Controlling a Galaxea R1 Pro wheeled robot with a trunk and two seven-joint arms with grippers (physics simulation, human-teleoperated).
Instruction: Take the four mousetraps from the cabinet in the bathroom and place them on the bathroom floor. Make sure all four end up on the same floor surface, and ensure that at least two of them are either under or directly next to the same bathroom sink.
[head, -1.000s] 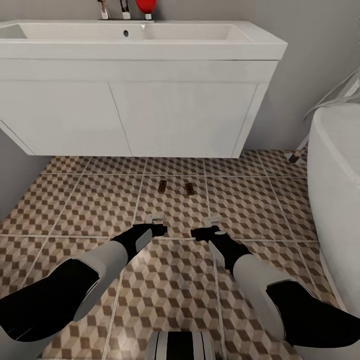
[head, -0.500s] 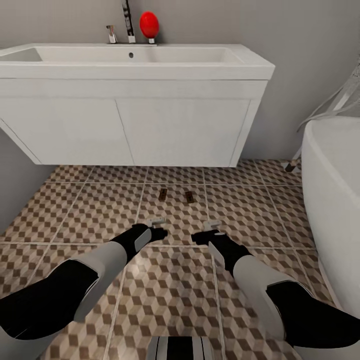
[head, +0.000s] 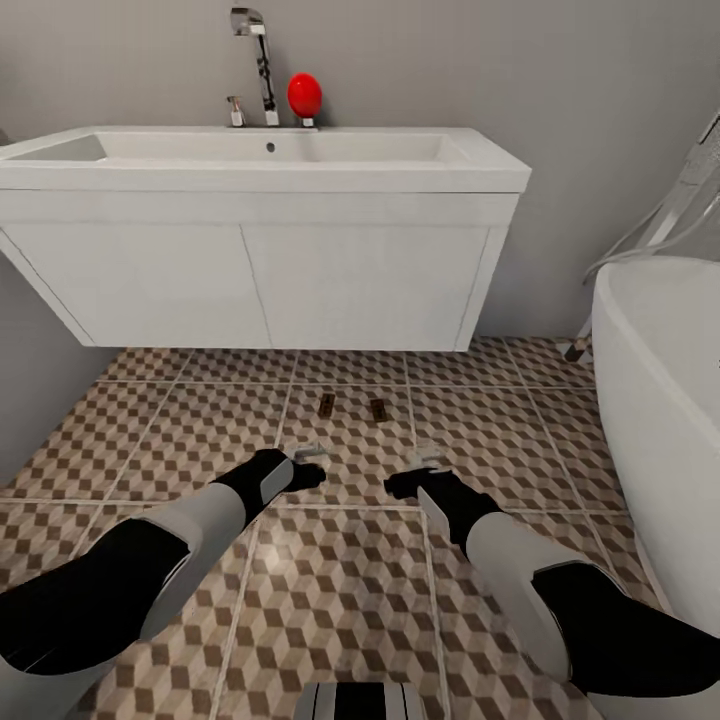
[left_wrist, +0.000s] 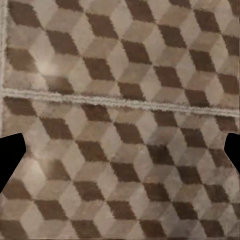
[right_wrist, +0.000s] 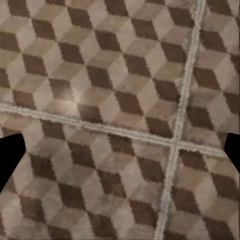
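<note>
Both arms reach forward, left end effector (head: 308, 455) and right end effector (head: 425, 462) spread wide.

Two mousetraps lie on the tiles before the sink.

The small brown mousetraps (head: 326, 404) (head: 378, 409) lie flat, side by side yet apart, on the cube-patterned bathroom floor (head: 200, 430), just in front of the white wall-hung bathroom sink (head: 260, 240).

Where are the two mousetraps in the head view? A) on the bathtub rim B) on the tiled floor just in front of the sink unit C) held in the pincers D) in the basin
B: both mousetraps lie flat on the tiled floor, side by side in front of the sink unit.
</note>
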